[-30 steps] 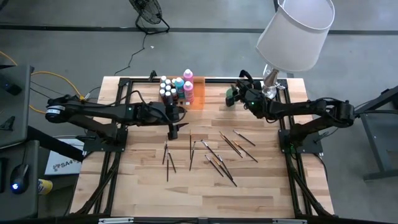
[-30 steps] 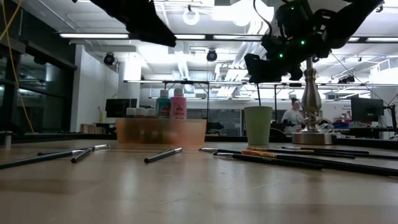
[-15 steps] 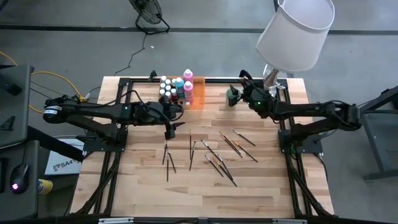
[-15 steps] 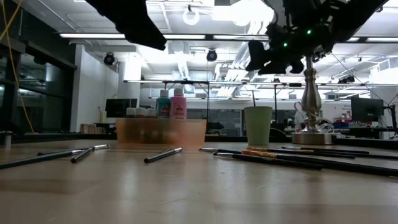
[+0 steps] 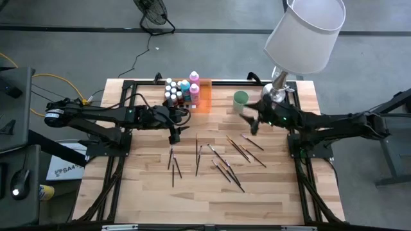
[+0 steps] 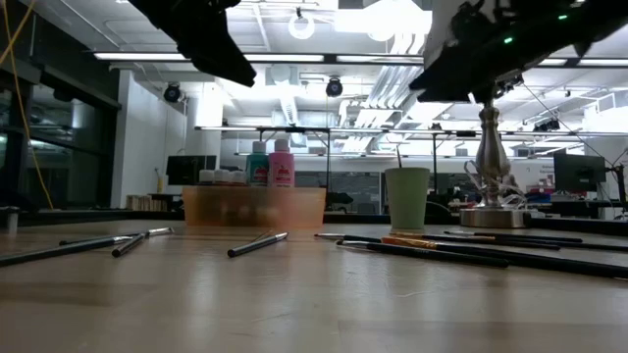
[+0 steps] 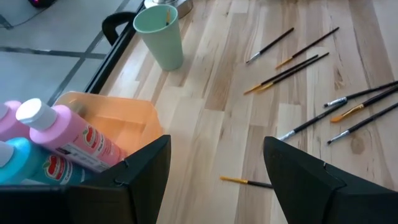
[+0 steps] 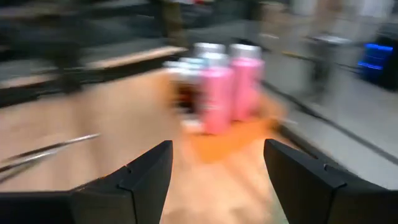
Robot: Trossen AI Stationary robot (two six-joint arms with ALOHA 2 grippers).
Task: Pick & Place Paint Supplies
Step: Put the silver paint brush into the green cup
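Right wrist view is smeared; I can only make out pink bottles [image 8: 231,87] in the orange tray [image 8: 239,137]. My right gripper [image 5: 252,122] has swung away from the green cup [image 5: 240,98] toward the bench [image 5: 276,186] middle, fingers now spread and empty; a brush handle shows inside the cup. Left gripper [image 5: 176,131] has barely shifted, beside the tray, fingers spread, empty. Loose brushes [image 5: 225,168] lie scattered mid-bench, unchanged.
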